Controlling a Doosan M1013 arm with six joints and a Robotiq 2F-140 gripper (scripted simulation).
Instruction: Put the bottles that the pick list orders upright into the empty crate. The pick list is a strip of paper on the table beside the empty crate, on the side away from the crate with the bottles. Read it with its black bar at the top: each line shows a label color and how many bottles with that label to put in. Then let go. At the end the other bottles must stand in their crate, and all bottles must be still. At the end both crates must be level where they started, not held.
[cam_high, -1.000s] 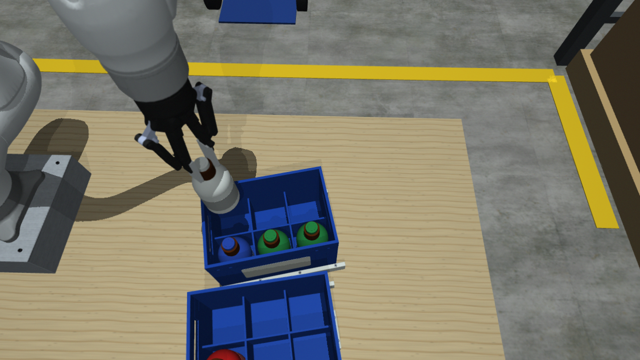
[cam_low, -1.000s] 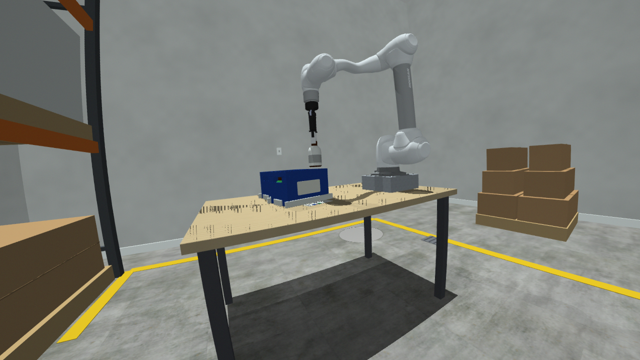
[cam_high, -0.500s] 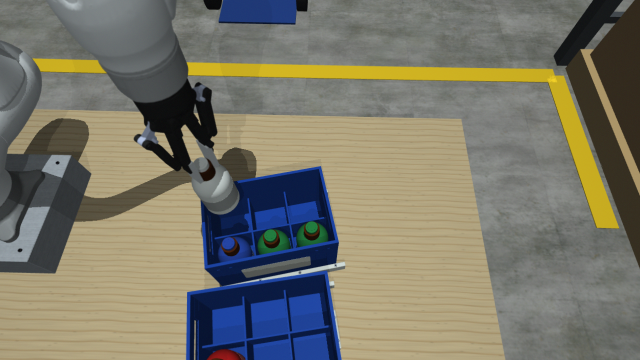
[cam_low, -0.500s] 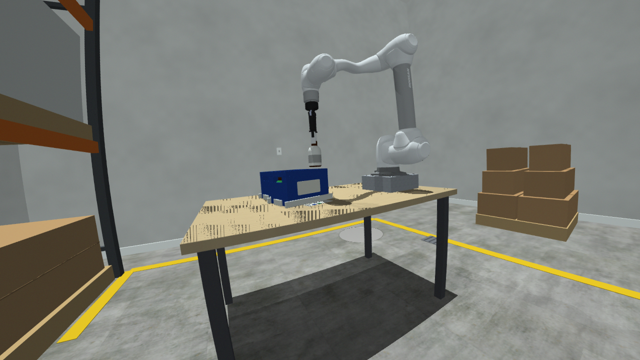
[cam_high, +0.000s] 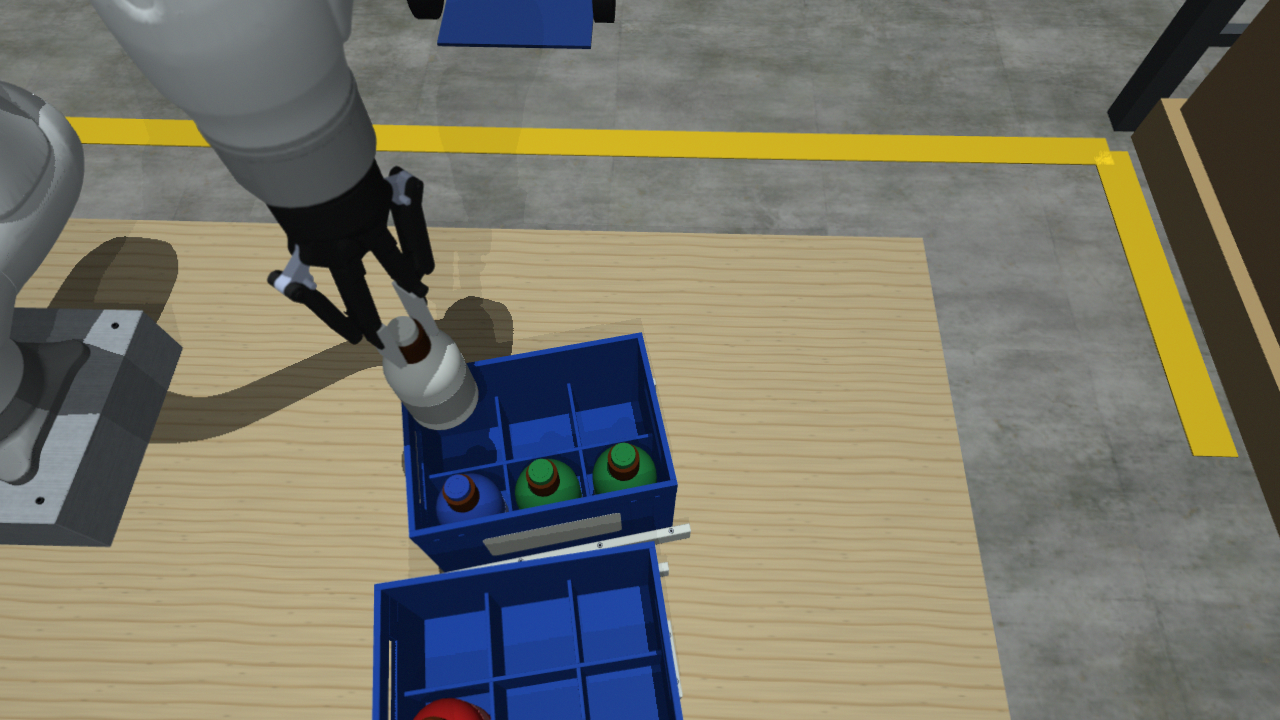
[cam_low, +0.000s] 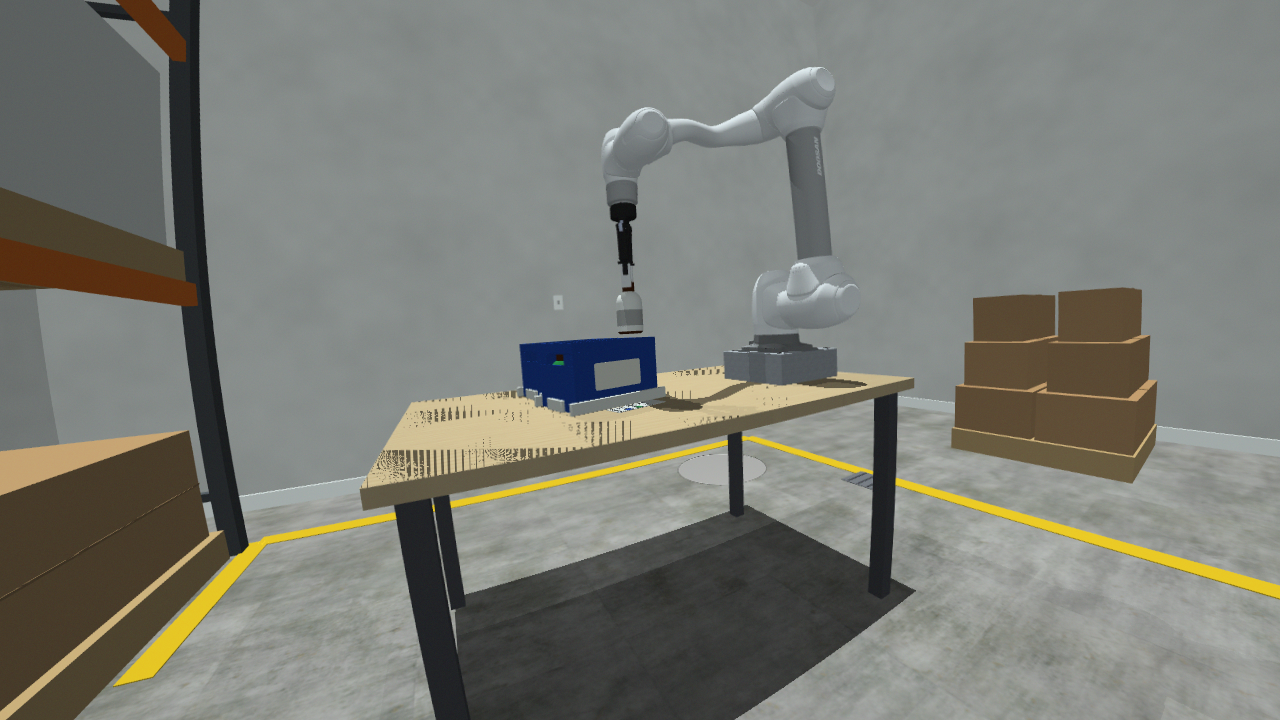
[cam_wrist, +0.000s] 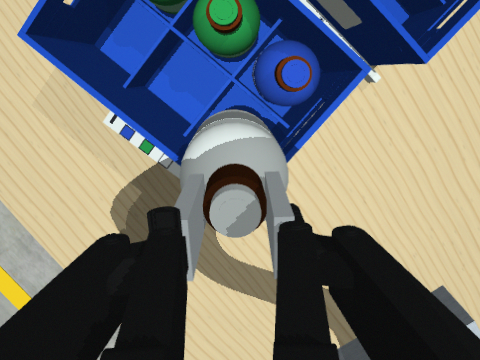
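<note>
- A white bottle (cam_high: 431, 380) hangs upright in the air, clear of the table (cam_high: 805, 376), over the corner of the nearer crate (cam_high: 657, 420) that faces the arm's base.
- The gripper (cam_high: 400, 333) has its jaws clamped on the bottle's brown neck, just under the white cap; in the wrist view the two pale fingers press the neck from either side.
- From the side the bottle's bottom sits above the crate's rim, with a gap between them.
- That crate has six compartments. Its row toward the second crate holds a blue bottle (cam_high: 467, 497) and two green bottles (cam_high: 546, 481), (cam_high: 623, 465), all upright. The other row shows bare blue floor; the hanging bottle hides part of one of its cells.
- A white strip of paper (cam_wrist: 136, 140) with small coloured squares lies on the table against this crate's outer side, partly hidden under the held bottle.
- A thin white bar (cam_high: 617, 540) lies between the two crates.
- The second crate (cam_high: 384, 644) stands close by, toward the table's near edge in the top view; a red bottle (cam_high: 447, 711) stands in its corner cell, cut off by the frame.
- The arm's grey base block (cam_high: 107, 429) sits at the table's left edge in the top view.
- Yellow floor lines (cam_high: 716, 143), stacked cardboard boxes (cam_low: 1056, 376) and a shelf rack (cam_low: 192, 268) stand well apart from the table.
</note>
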